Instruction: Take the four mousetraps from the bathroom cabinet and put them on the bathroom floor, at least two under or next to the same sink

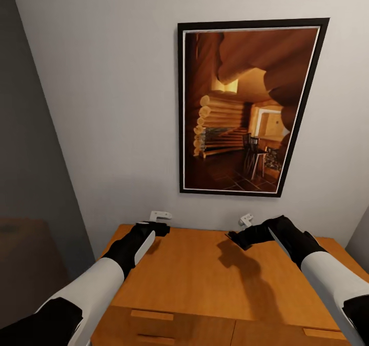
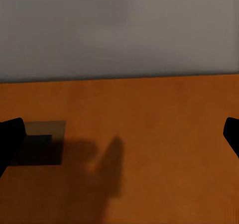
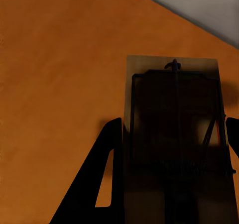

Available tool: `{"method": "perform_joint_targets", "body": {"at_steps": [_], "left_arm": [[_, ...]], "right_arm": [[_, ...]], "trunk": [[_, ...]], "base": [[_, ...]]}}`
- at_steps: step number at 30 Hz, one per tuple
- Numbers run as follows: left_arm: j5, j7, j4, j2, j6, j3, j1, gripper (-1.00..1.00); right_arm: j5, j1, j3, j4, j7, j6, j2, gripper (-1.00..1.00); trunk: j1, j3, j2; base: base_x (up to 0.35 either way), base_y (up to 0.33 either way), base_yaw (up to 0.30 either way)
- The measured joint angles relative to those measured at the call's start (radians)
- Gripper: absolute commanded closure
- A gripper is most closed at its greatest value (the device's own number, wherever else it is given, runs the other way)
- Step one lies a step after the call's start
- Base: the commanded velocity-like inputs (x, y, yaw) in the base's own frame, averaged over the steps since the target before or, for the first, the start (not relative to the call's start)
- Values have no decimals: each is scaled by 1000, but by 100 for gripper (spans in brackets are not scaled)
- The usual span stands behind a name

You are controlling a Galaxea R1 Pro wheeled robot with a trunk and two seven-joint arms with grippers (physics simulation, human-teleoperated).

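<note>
1. Right gripper is seen clamped on a mousetrap; in the right wrist view the board lies lengthwise between the two fingers, its dark wire frame uppermost, and is judged lifted clear of the cabinet, since a separate shadow is cast on the wood beneath it.
2. Left gripper is held with its fingers spread wide apart; in the left wrist view the two dark tips sit at 9 and 3 o'clock with bare orange top between them. Nothing is held.
3. A small dark-shadowed rectangular object is noted on the cabinet top just beside one left fingertip; it cannot be told whether this is a second trap.
4. Both arms are extended over the rear of the cabinet top, near the wall, toward 12 o'clock from the robot. A framed picture hangs above.
5. The lengthwise hold is judged to keep the flat board level for carrying.
6. Two pale fittings are seen on the robot's own wrists; their purpose is not determined.
7. Task progress is judged early: placement on the bathroom floor is not yet done.
</note>
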Motion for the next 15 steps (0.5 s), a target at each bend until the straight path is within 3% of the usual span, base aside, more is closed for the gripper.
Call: {"method": "perform_joint_targets", "body": {"at_steps": [5, 10, 15], "left_arm": [[0, 0, 0, -1, 0, 0, 0, -100], [0, -4, 0, 0, 0, -1, 0, -100], [0, -3, 0, 0, 0, 0, 0, -100]], "right_arm": [[-1, 0, 0, 0, -6, -2, 0, 100], [2, 0, 1, 0, -4, -1, 0, 100], [2, 0, 2, 0, 0, 0, 0, 100]], "trunk": [[0, 0, 0], [0, 0, 0], [0, 0, 0]], "base": [[10, 10, 0], [139, 198, 0], [34, 54, 0]]}}
